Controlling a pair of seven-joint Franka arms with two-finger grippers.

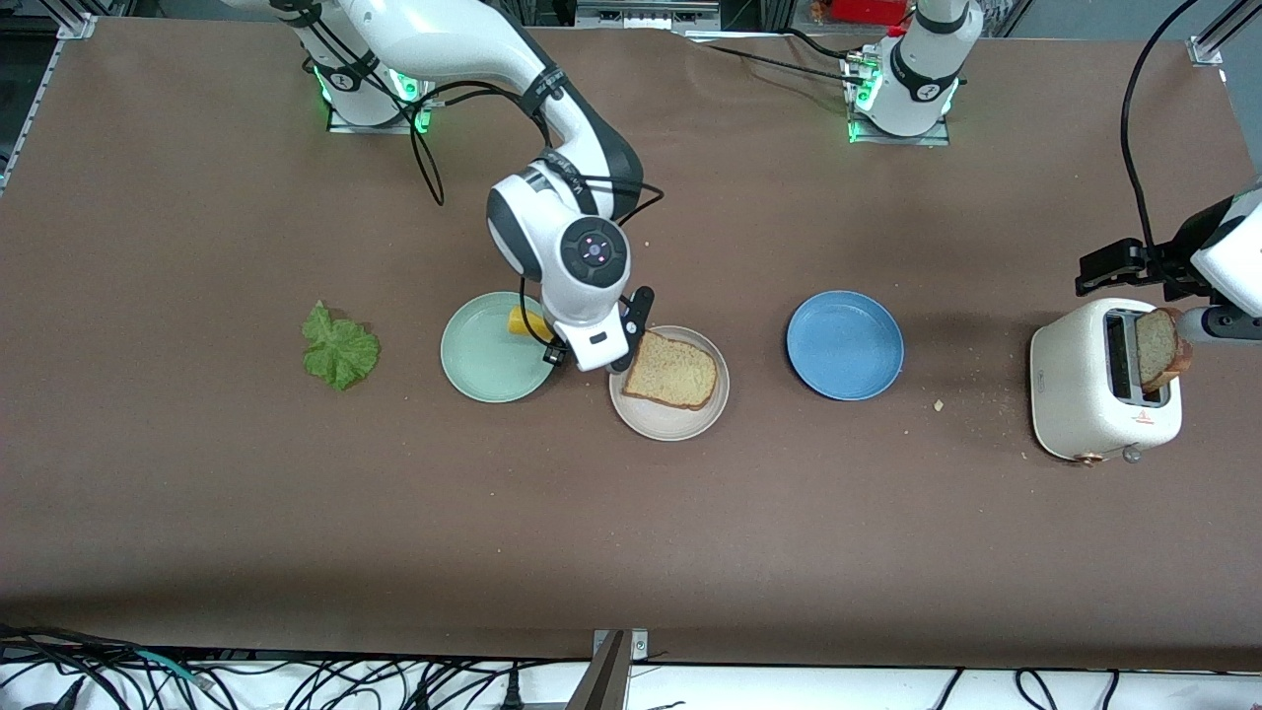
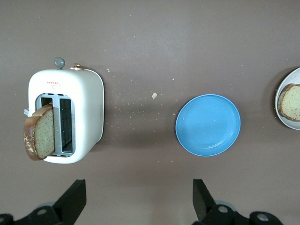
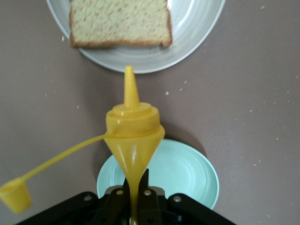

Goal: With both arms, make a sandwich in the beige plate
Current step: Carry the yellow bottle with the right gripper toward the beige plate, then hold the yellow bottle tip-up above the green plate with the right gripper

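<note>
Bread slice (image 1: 671,370) lies just beside right end effector (image 1: 592,347).

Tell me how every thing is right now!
bread slice, flat on beige plate
second bread slice, standing up in toaster
yellow bottle, cap off, dangling
right gripper, shut on yellow bottle, over mint-green plate
left gripper, open, over table beside toaster
blue plate, empty
lettuce leaf, flat on table

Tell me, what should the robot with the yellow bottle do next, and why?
Probably tip the yellow bottle a little farther over the bread on the beige plate. The right gripper is shut on the bottle, its cap hangs open, and the nozzle points at the plate but stops short of the slice. The left gripper waits open above the table near the toaster.
</note>
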